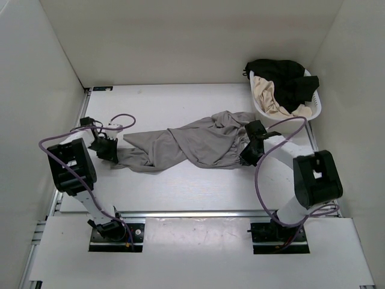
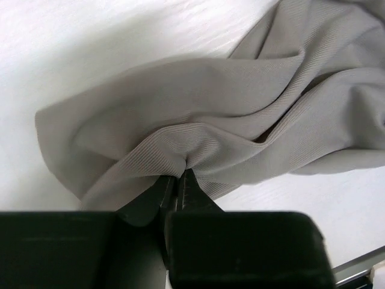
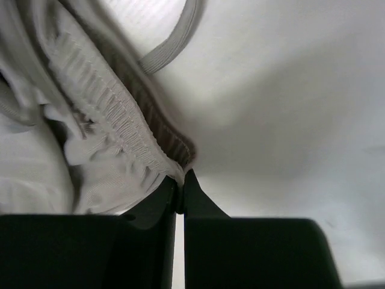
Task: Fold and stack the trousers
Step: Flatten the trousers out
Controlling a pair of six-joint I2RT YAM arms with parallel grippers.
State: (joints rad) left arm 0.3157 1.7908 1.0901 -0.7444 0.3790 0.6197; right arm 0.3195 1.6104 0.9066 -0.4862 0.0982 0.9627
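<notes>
Mid-grey soft thin trousers (image 1: 186, 144) lie crumpled, stretched left to right across white desk (image 1: 174, 102), between the arms. Left tool (image 2: 179, 179) clenched on a bunched fold at the left end. Right tool (image 3: 181, 180) clenched on the ribbed elastic waistband (image 3: 120, 123) at the right end. White plastic basket (image 1: 317, 103) in the far right corner, holding a black garment (image 1: 283, 75) and a cream garment (image 1: 264, 91).

The long mid-grey trousers (image 1: 198, 144) are soft, thin, finely ribbed matt cloth with a gathered elastic waistband (image 3: 120, 126). The white tabletop (image 1: 180, 186) looks smooth and faintly grained; the white slotted basket (image 1: 314, 108) is smooth plastic.
</notes>
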